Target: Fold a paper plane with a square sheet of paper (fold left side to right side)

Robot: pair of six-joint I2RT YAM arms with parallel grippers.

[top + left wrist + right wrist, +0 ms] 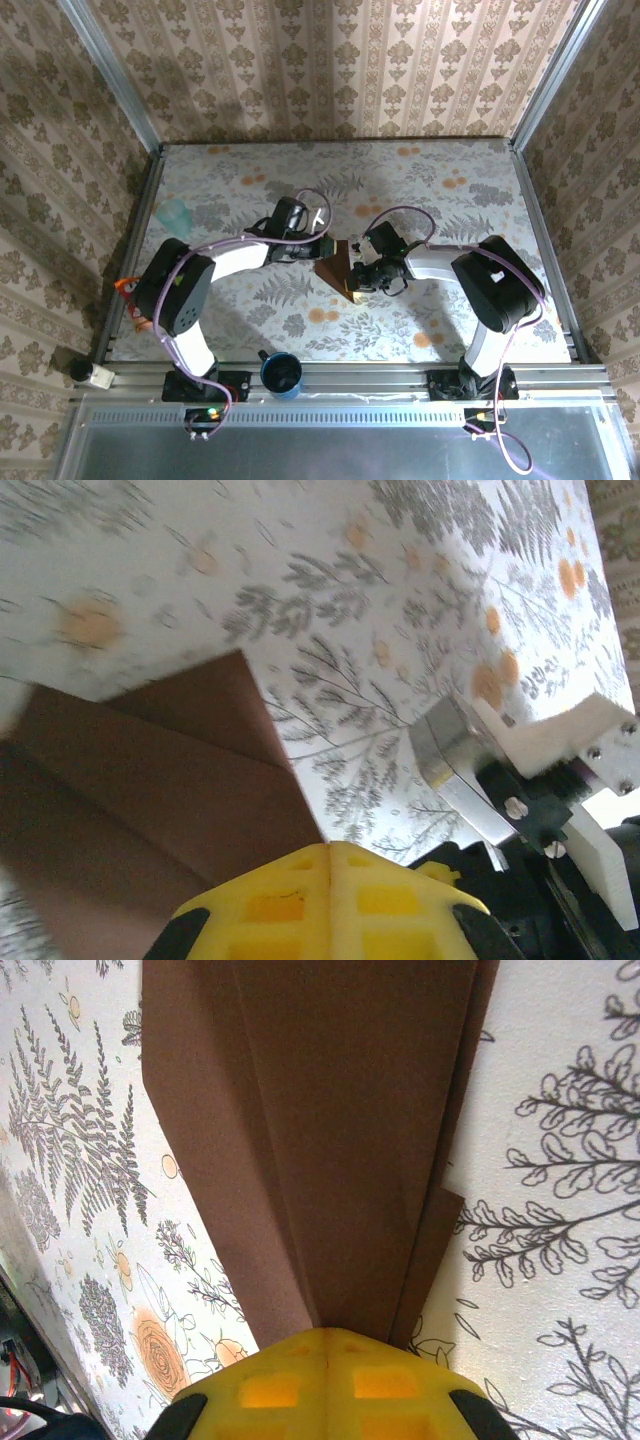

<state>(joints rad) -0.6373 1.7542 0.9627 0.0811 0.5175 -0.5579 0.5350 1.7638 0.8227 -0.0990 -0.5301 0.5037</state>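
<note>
Right tool (325, 1345): yellow fingertips closed flat against each other, no gap at the seam.
Right tool, contact: the narrow end of the paper plane (340, 1110) runs right up under my fingertips. I cannot tell whether it is pinched or only pressed onto the table.
Left tool (331, 865): also closed tight, with nothing between the fingers. One corner of the brown paper lies below the tip, to the left.
Paper plane, location: mid-table, directly between my two tools, touching only the right one.
Paper plane, state: part-folded, with several layers and long creases. It is not yet a finished dart.
Long axis: in the right wrist view it runs straight ahead from my right fingertips, widening with distance, and the creases fan out along the same line.
Bearing: the bulk of the paper lies ahead of the right tool. From the left tool it lies ahead and to the left.
Nearer arm: both are at the paper. My judgement is that the left arm is better placed to carry the left flap over, with the right acting as anchor at the point.
Table (430, 190): pale leaf-and-flower print, flat, with no clutter close to the paper.
Blue cup (281, 374): on the near rail between my bases, well apart from the work.
Room: patterned wallpaper panels (330, 60) on three sides.
</note>
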